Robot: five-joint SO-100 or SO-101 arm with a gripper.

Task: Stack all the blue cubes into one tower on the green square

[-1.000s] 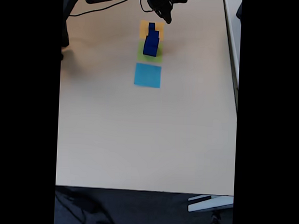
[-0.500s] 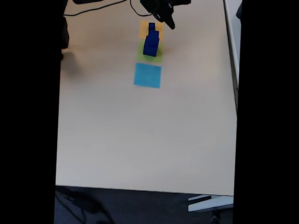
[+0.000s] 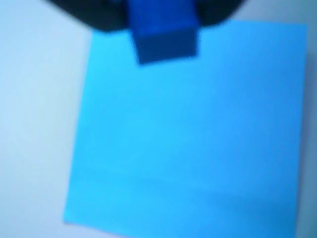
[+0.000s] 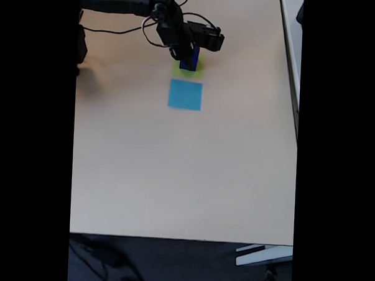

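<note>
One dark, matte stack of blue cubes (image 4: 190, 58) stands on the flat green square (image 4: 188, 70) beneath my gripper (image 4: 186, 53), which holds a blue cube.

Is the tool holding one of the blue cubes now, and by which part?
Yes, by its fingers. The tool is over the blue cubes on the green square, with a blue cube between its fingers.

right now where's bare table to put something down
The table is bare from below the light-blue square to the near edge, and on both sides of it. It is crowded at the far edge: the arm and gripper hang over the cubes on the green square.
</note>
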